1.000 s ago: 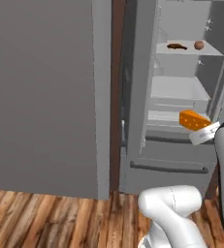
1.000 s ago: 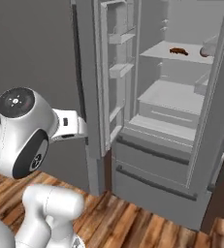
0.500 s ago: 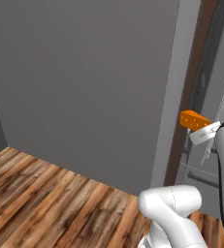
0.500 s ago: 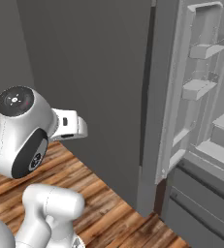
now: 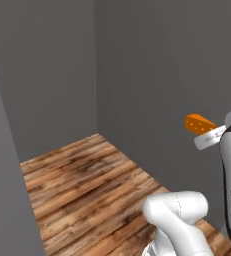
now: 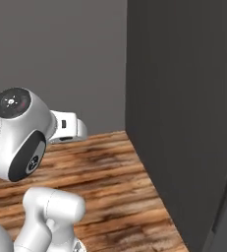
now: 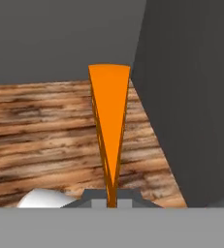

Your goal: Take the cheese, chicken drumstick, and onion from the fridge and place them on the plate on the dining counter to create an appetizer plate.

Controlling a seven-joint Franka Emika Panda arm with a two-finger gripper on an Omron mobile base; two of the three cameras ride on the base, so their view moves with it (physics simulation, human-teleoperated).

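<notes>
Above wooden floor point(image 7: 45, 140), cheese point(image 7: 109, 126) (orange wedge) clamped.

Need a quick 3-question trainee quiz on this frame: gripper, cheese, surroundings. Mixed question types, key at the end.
1. True or false: the gripper is shut on the cheese.
2. Multiple choice: what lies under the held cheese in the hand view? A) a white plate B) wooden plank floor C) a fridge shelf
3. Fill in: in the hand view the cheese looks like a narrow wedge, its thin end toward the ____.

Key: 1 true; 2 B; 3 gripper.
</notes>
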